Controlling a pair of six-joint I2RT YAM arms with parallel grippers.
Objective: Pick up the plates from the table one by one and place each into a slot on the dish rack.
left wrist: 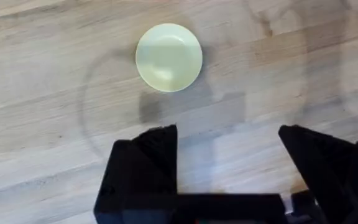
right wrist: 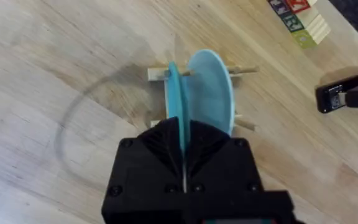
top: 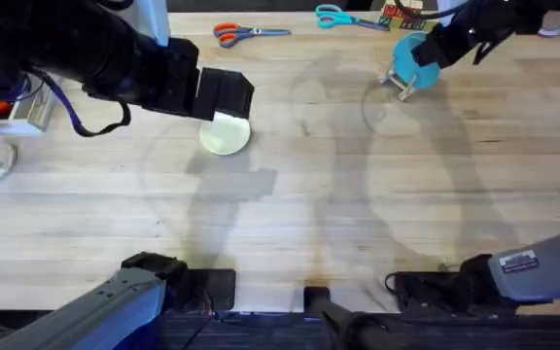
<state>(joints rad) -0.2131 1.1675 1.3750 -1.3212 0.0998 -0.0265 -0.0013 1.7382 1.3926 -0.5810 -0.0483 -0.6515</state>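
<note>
- While the left gripper [left wrist: 227, 155] was held above the table [top: 290, 224], its black fingers [left wrist: 148, 162] were spread wide apart with nothing between them.
- The pale yellow-cream plate [top: 227, 133] was seen lying flat on the wood at upper centre-left of the overhead frame, partly under the left arm.
- The right gripper [right wrist: 184, 149] was positioned over the dish rack [top: 402, 86] at the upper right of the overhead frame.
- Its fingers were pressed together on the edge of the teal plate [right wrist: 174, 99], which stood upright in the rack.
- The light blue plate [right wrist: 211, 90] was seen on edge just beside the teal one.
- Two scissors [top: 249, 33] lay along the top edge.
</note>
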